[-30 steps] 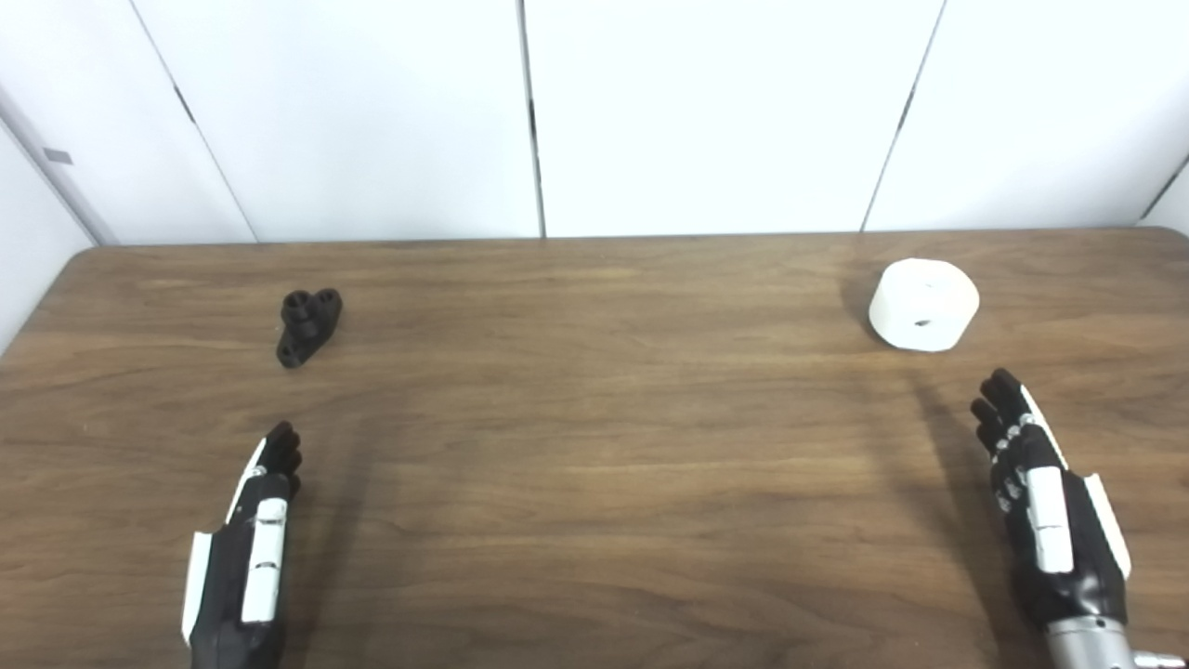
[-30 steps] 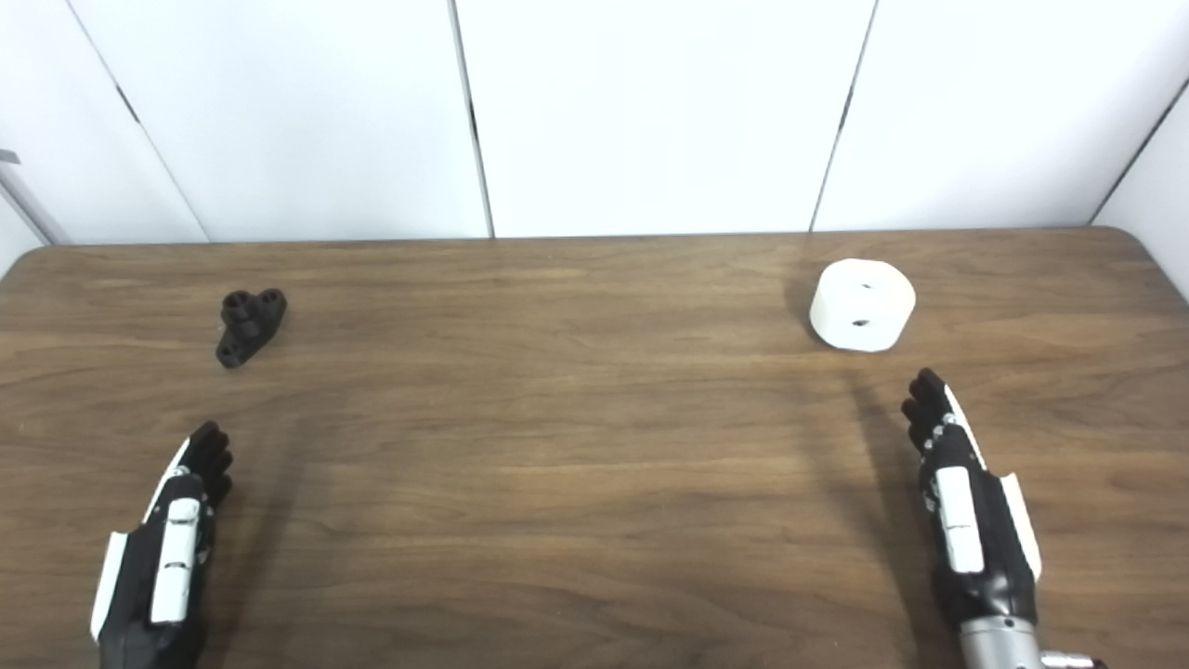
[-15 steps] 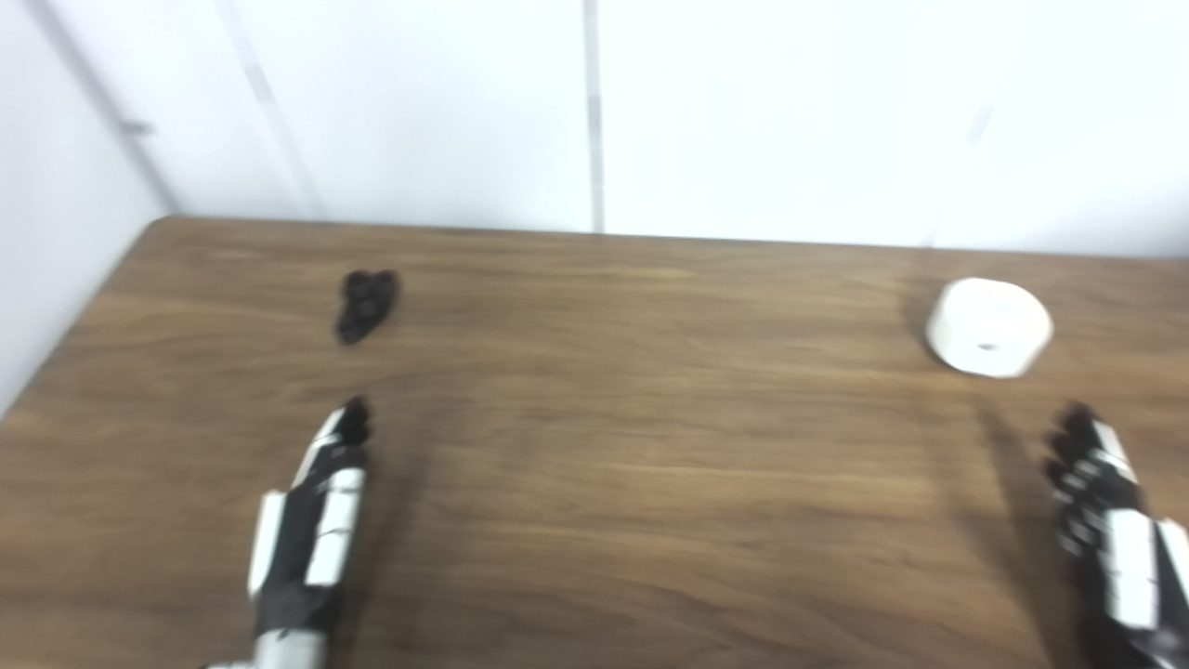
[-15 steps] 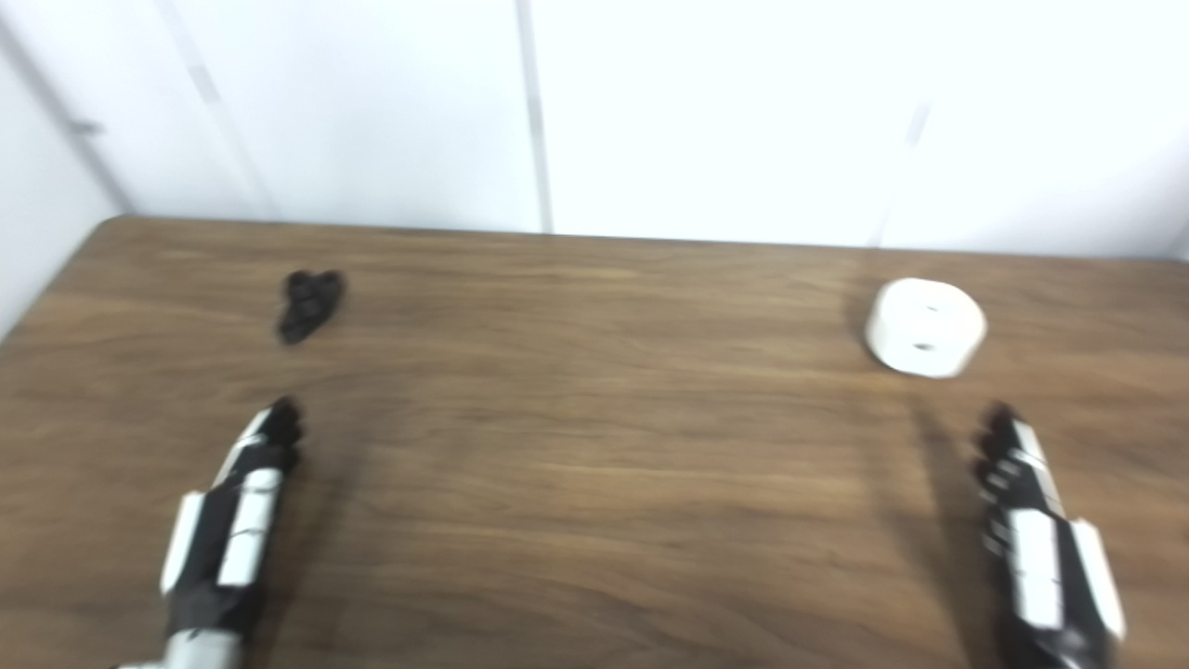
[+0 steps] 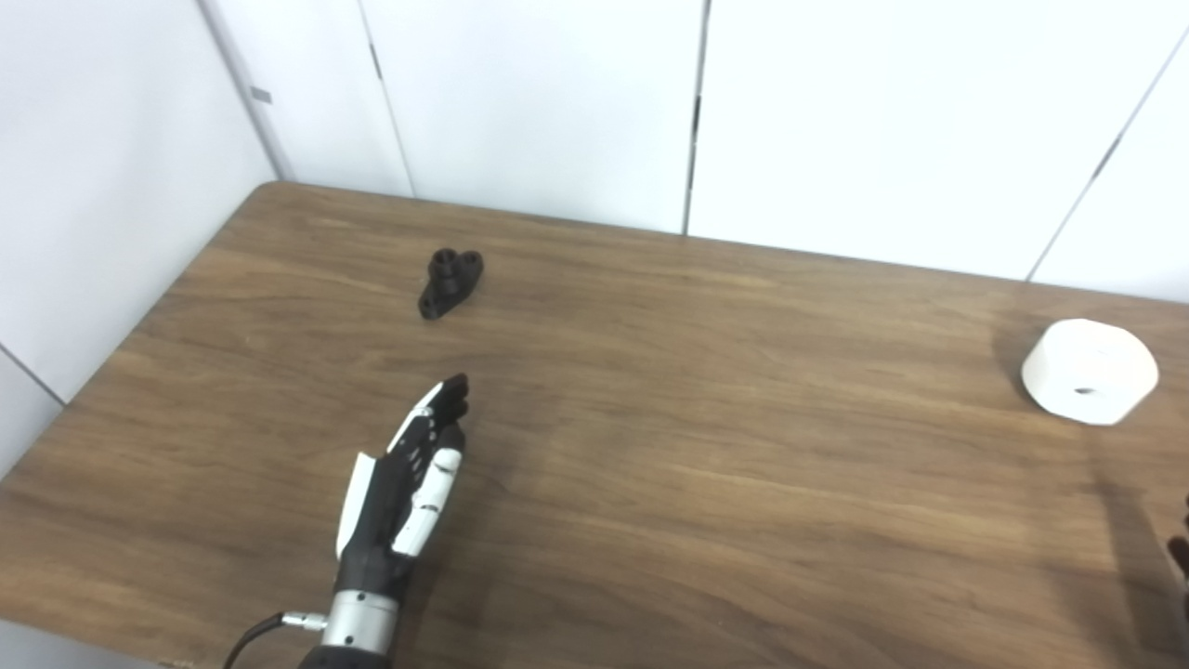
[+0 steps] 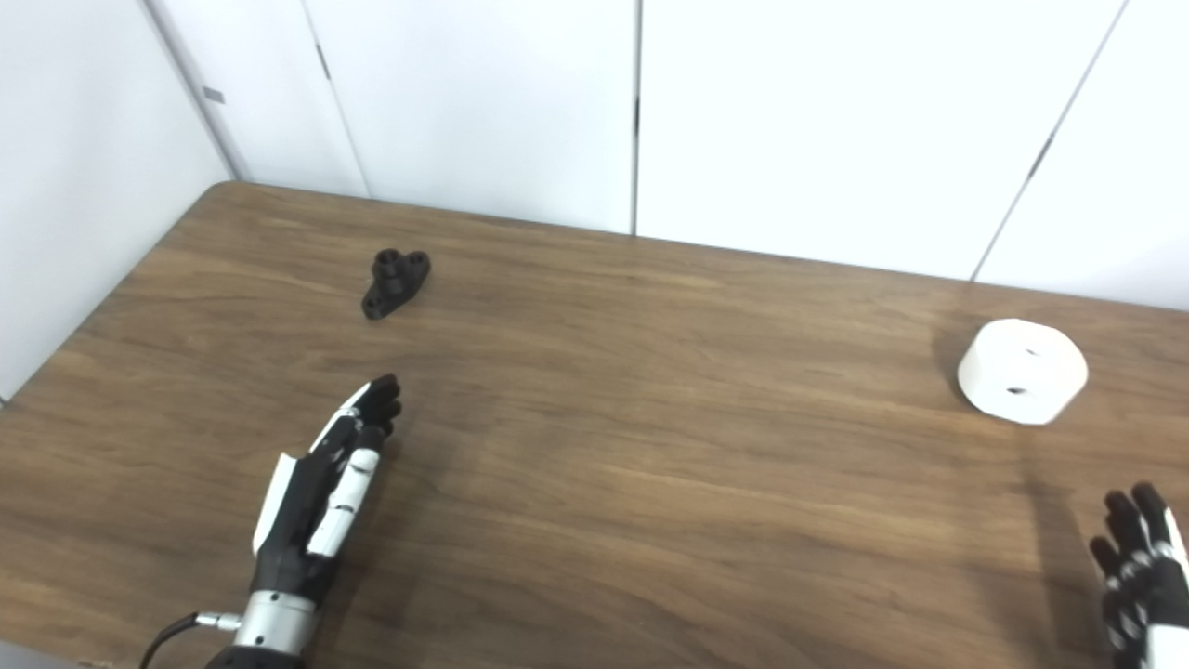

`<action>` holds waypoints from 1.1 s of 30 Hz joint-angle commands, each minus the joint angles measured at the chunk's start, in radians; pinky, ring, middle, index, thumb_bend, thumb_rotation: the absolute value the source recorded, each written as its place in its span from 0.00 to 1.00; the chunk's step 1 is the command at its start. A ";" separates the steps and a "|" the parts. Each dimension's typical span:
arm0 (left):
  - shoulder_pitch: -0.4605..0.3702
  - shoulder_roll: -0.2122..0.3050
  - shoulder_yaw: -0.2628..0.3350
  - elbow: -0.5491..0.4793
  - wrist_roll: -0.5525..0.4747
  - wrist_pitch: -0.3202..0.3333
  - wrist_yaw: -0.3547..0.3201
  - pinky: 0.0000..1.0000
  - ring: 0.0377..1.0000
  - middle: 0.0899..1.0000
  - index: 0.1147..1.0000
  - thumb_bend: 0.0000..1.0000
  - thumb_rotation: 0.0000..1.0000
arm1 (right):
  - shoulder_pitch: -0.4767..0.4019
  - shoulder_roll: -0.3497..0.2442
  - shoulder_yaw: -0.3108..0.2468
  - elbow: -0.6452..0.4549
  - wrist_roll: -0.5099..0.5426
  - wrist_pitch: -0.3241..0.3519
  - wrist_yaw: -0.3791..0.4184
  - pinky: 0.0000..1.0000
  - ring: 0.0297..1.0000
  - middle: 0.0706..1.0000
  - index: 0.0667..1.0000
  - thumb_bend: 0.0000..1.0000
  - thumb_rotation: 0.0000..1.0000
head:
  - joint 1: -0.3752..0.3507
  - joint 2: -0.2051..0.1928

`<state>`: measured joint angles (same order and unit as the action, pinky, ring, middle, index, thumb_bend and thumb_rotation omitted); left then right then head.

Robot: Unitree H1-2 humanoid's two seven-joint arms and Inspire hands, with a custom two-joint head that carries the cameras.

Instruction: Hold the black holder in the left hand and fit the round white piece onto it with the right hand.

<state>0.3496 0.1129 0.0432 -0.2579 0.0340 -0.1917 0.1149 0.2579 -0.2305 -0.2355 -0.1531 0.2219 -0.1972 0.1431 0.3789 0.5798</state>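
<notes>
Item one, black holder [image 5: 450, 282]: you find it lying loose on the wooden table [image 5: 706, 446], far left, near the back edge, untouched; it sits on your left hand's side, which suits the job of gripping it there. Item two, round white piece [image 6: 1022, 371]: resting flat at the far right, well apart from the holder, a small hole showing in its side and another on top, on the side of the hand meant to lift it. Item three, your left hand [image 5: 409, 483]: empty, fingers stretched out straight and pointing toward the holder, short of it and not touching. Item four, your right hand [image 6: 1138, 576]: only partly in view at the lower right corner, fingers spread and holding nothing, near the white piece but clear of it. Status, by my judgement: neither pickup has begun.
</notes>
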 commanded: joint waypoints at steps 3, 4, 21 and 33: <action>0.053 -0.082 -0.020 -0.008 0.033 -0.029 0.026 0.93 0.91 0.90 0.89 0.46 0.79 | 0.036 0.002 0.002 0.003 0.000 -0.003 -0.001 0.90 0.91 0.91 0.91 0.56 0.90 | -0.003 -0.021; 0.054 -0.082 -0.021 -0.006 0.034 -0.032 0.028 0.93 0.91 0.90 0.89 0.46 0.79 | 0.038 0.002 0.002 0.002 0.000 -0.001 -0.002 0.90 0.91 0.91 0.91 0.57 0.90 | -0.003 -0.021; 0.074 -0.081 -0.045 0.031 0.061 -0.082 0.055 0.93 0.91 0.90 0.88 0.37 0.74 | 0.055 -0.001 -0.006 0.030 0.017 -0.025 0.008 0.94 0.92 0.91 0.90 0.61 0.92 | 0.001 -0.100; 0.076 -0.089 -0.048 0.011 0.086 -0.061 0.086 0.90 0.91 0.90 0.88 0.36 0.64 | 0.049 -0.005 -0.007 0.044 0.031 -0.039 0.016 0.98 0.95 0.94 0.93 0.59 0.92 | -0.023 -0.093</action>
<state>0.3732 0.1115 0.0067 -0.2563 0.1068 -0.2558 0.1872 0.2807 -0.2312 -0.2395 -0.1539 0.2482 -0.2162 0.1534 0.3544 0.4863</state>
